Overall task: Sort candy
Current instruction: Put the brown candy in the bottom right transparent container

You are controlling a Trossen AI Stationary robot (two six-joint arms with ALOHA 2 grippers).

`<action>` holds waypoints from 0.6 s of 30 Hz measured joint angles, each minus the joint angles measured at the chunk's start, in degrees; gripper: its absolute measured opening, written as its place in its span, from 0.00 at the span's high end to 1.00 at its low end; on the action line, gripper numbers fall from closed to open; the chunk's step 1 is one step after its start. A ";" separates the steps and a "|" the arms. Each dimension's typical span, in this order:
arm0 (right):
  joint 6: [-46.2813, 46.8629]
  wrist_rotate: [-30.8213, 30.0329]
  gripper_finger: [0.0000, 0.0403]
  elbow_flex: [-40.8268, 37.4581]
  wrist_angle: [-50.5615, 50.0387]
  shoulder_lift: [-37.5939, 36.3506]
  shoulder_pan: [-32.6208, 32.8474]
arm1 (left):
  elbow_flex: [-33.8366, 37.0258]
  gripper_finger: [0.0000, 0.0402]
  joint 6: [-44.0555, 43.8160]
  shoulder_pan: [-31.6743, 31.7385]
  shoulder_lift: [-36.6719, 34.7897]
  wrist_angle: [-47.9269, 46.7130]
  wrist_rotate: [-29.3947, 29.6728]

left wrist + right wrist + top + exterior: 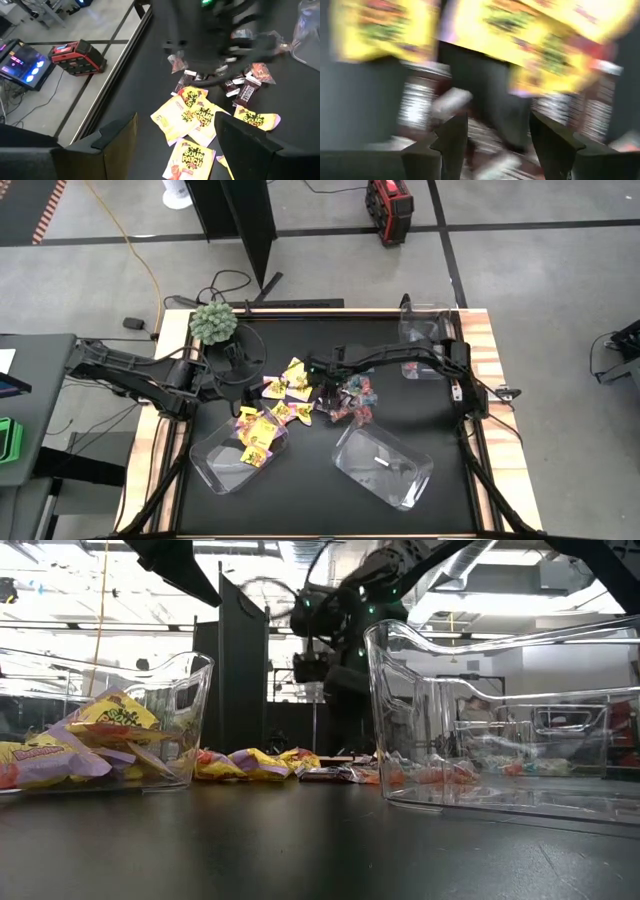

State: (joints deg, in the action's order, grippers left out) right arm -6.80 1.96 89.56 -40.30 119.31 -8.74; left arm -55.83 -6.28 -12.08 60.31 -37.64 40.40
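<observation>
Reaching low over the loose pile in the middle of the worktop (420, 410), my right hand (325, 385) has its fingers apart with nothing between them, and through its wrist view I see dark brown mini bars (420, 102) right ahead, yellow packets (520, 45) lying just beyond. I judge I am lining up on one of the bars, fingers spread so they can drop either side of it.

My left hand (215, 375) waits near the fuzzy green plant (213, 322), fingers also apart and empty, kept back so the two arms do not crowd the same heap. From its wrist view the pile reads clearly: yellow packets (192, 117) nearest, brown bars (245, 92) behind them, teal-and-pink wrappers (358, 402) farther to the right.

Several yellow packets already sit in the near left bin (215, 470). The near right bin (385, 465) looks nearly bare, though I cannot tell for sure, and the far bin already holds some teal and pink-red wrapped candies. Most of the candy is not yet sorted.
</observation>
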 joint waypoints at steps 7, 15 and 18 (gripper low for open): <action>1.40 2.31 0.44 0.00 1.00 0.00 5.08 | 0.00 0.35 -0.01 0.00 0.01 -0.58 0.02; 4.59 1.33 0.44 0.07 3.04 3.07 7.84 | 0.00 0.35 -0.39 -0.01 0.01 -0.51 0.00; 6.49 -0.79 0.44 0.22 4.14 4.34 7.90 | 0.00 0.35 -0.83 -0.01 0.01 -0.49 -0.02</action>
State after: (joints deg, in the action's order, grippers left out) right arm -0.31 1.17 89.78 -36.16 123.64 -0.84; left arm -55.83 -7.11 -12.08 60.31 -38.13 40.38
